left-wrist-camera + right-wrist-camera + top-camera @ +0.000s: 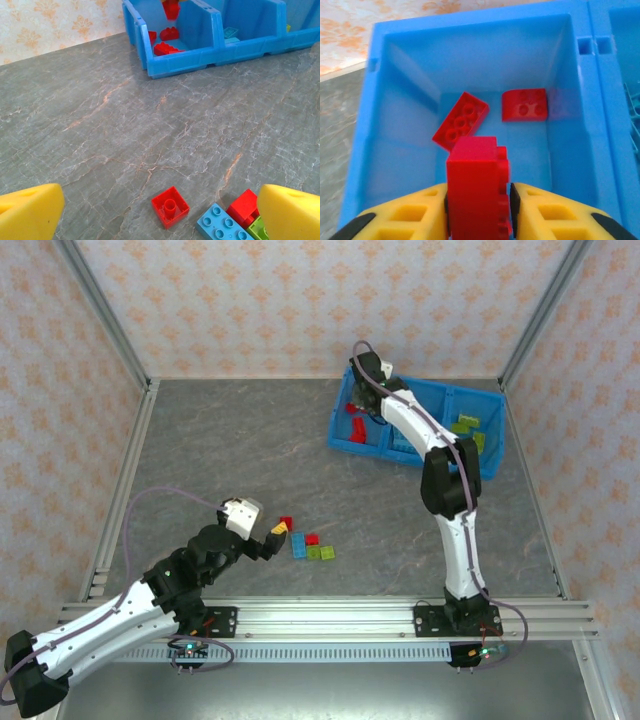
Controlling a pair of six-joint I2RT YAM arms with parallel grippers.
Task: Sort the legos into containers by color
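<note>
left compartment (395,125): three red legos (461,120) lie loose on its floor.
middle compartment (250,22): a pale blue piece (231,32); the rest is unclear.
right compartment (497,440): lime green legos (465,425).
right fingers (555,212): clamped on a red brick (477,185), above the left compartment.
left fingers (30,210): spread wide, low over five loose legos (170,206) near the desk's front edge.
open room: bare desk (250,450) between the loose legos and the bin.

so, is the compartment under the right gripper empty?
No, a long red brick, a curved red brick and another red lego lie on the compartment floor, below the held brick in the right gripper.
</note>
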